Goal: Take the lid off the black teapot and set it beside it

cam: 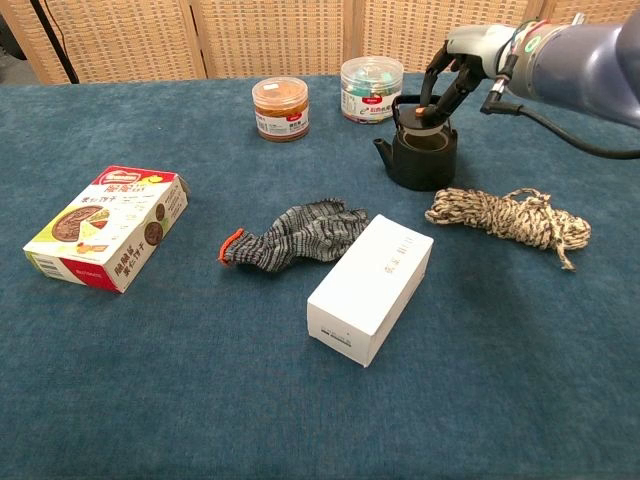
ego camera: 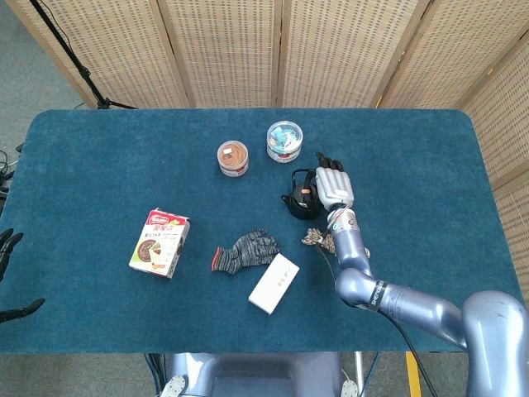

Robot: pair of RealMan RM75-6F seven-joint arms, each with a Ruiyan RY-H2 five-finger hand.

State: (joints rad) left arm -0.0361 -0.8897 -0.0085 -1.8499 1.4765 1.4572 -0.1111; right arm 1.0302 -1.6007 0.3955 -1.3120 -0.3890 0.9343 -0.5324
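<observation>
The lid [cam: 424, 113] is off the teapot [cam: 422, 157] — your right hand [cam: 455, 68] pinches it by its orange knob and holds it just above the pot's open mouth, inside the arc of the raised handle. In the chest view the pot's rim shows bare beneath the lid, with a gap between the two. The teapot itself stands upright on the blue table [ego camera: 99, 174], spout toward the robot's left, right of centre and toward the far side.

From the head view your right hand [ego camera: 333, 184] hangs over the pot's right side, fingers pointing mostly forward, away from you, and much of the pot is hidden behind them.

Your left hand [ego camera: 8, 252] shows only at the left edge of the head view, off the table, its dark fingers apart and holding nothing.

Around the teapot: a coil of rope [cam: 505, 217] lies just beside it on the near right, two round tubs stand behind it — one orange-lidded [cam: 280, 108], one with coloured contents [cam: 372, 75]. A grey glove [cam: 295, 233] and a white box [cam: 372, 287] lie nearer the front, touching, and a snack box [cam: 105, 226] sits well apart to the left.
</observation>
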